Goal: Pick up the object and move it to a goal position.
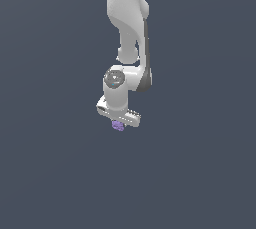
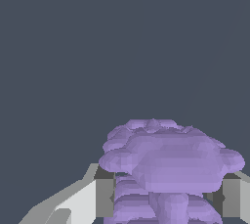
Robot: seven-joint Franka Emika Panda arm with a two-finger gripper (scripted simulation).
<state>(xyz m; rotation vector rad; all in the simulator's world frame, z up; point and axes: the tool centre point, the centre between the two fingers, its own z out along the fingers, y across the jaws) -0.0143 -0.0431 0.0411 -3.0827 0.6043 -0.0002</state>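
The object is a small light-purple lumpy clump (image 1: 118,125) that shows just under my white gripper (image 1: 119,123) in the exterior view. In the wrist view the clump (image 2: 168,164) fills the space between the two fingers (image 2: 103,197), which press on it from both sides. My gripper is shut on it. The arm hangs down from the top of the exterior view, with the hand near the middle of the picture. The fingertips are hidden behind the clump and the hand.
A plain dark grey-blue surface (image 1: 50,173) spreads all around the gripper in both views. No goal marker shows.
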